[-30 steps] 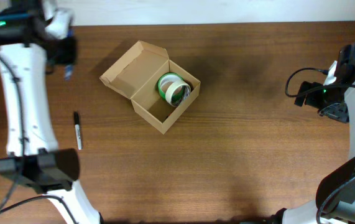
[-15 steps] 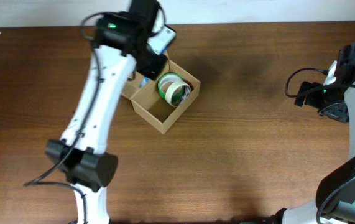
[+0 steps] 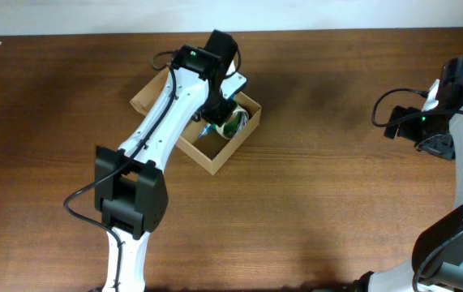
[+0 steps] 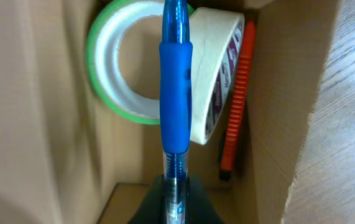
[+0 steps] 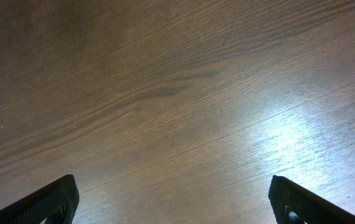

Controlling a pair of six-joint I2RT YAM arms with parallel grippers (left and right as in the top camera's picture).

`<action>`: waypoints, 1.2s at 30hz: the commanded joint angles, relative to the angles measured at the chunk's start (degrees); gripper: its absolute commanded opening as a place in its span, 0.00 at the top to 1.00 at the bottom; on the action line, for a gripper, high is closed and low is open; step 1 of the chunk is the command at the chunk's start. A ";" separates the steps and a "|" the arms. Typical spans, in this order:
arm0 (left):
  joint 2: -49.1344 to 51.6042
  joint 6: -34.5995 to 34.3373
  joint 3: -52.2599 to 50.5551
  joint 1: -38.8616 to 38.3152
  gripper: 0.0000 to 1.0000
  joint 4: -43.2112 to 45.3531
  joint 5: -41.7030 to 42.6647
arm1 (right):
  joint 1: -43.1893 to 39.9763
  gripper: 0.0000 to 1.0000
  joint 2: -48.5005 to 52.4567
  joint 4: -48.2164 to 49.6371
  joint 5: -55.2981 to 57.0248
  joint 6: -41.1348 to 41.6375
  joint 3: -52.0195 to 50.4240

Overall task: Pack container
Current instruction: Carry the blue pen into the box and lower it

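The tan cardboard container (image 3: 203, 154) stands open at the table's upper middle, its flap lid (image 3: 146, 96) folded back to the left. Inside it lie a green tape roll (image 4: 112, 71), a cream tape roll (image 4: 217, 81) and an orange marker (image 4: 236, 112). My left gripper (image 3: 213, 109) reaches over the open container and is shut on a blue pen (image 4: 175, 93), which lies level over it; its fingertips (image 4: 176, 199) pinch the clear barrel. My right gripper (image 5: 177, 199) is open and empty above bare wood at the far right (image 3: 426, 130).
The brown wooden table (image 3: 336, 203) spreads to the right and front of the container. The left arm (image 3: 158, 138) crosses the container's lid side.
My left arm has swung from the far left corner to above the container, carrying the blue pen. The black marker on the left of the table no longer shows. The right arm has not moved.
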 commanded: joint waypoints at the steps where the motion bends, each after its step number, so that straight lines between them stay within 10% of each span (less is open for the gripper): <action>1: -0.04 1.16 -3.54 -0.24 0.98 1.29 1.64 | -0.15 0.01 0.28 0.13 -0.13 0.46 -0.31; 36: -0.02 -0.94 -5.27 -3.13 0.98 4.28 -2.75 | -0.15 0.01 0.28 0.13 -0.15 0.48 -0.31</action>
